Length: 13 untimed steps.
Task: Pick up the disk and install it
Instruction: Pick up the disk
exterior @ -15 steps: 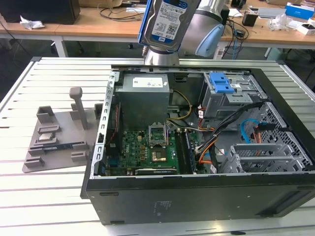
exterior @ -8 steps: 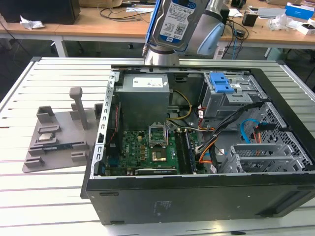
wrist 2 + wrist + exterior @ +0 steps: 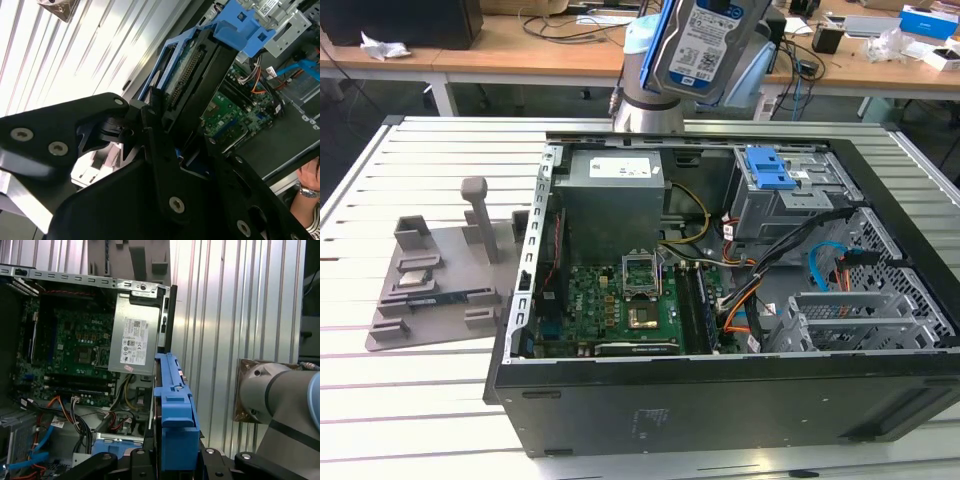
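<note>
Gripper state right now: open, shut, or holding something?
Gripper: shut on the disk, held in the air near the computer case.

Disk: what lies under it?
In the first wrist view, the case wall, power supply and slatted table lie below the disk; the spot straight beneath is hidden by it.

Electronics lab, open computer case (image 3: 720,330) on slatted metal table (image 3: 420,400), cluttered workbenches (image 3: 520,45)

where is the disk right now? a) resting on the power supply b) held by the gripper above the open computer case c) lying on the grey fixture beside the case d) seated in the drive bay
b: the disk is clamped in the gripper, raised over the open computer case.
</note>
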### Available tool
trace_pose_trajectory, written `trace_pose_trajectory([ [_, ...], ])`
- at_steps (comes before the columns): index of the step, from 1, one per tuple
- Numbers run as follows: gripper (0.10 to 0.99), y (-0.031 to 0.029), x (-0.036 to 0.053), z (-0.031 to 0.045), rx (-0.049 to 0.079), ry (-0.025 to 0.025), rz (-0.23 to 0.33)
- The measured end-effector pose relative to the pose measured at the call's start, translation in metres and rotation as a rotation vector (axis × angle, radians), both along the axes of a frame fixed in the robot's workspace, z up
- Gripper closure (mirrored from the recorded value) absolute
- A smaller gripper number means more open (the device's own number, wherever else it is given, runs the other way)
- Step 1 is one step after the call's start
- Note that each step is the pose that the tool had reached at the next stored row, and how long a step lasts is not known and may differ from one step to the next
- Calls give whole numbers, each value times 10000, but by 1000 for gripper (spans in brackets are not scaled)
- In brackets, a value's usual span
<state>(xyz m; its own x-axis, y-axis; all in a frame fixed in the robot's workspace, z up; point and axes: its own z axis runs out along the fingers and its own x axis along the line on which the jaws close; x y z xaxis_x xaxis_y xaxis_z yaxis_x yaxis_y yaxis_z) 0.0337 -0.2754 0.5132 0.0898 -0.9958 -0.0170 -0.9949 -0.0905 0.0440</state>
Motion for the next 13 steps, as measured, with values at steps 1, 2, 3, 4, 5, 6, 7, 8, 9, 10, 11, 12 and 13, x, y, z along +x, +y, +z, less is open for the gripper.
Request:
trace_pose_trajectory([
  [1,722,0,17,0,0,0,-1],
  [2,722,1,27,0,-1,0,-1],
  [3,722,0,34,0,-1,0,-1],
  [4,722,0,34,0,-1,0,-1],
  [5,722,0,34,0,-1,0,-2],
  [6,722,0,34,0,-1,0,-2],
  [7,722,-1,34,0,0,0,-2],
  [8,722,-5,34,0,1,0,0],
  [9,722,-13,35,1,-2,0,0],
  [10,722,-25,34,0,-1,0,-1],
  [11,722,-35,34,0,-1,0,-1],
  [12,722,-51,34,0,0,0,-1],
  [13,722,-62,34,0,-1,0,-1],
])
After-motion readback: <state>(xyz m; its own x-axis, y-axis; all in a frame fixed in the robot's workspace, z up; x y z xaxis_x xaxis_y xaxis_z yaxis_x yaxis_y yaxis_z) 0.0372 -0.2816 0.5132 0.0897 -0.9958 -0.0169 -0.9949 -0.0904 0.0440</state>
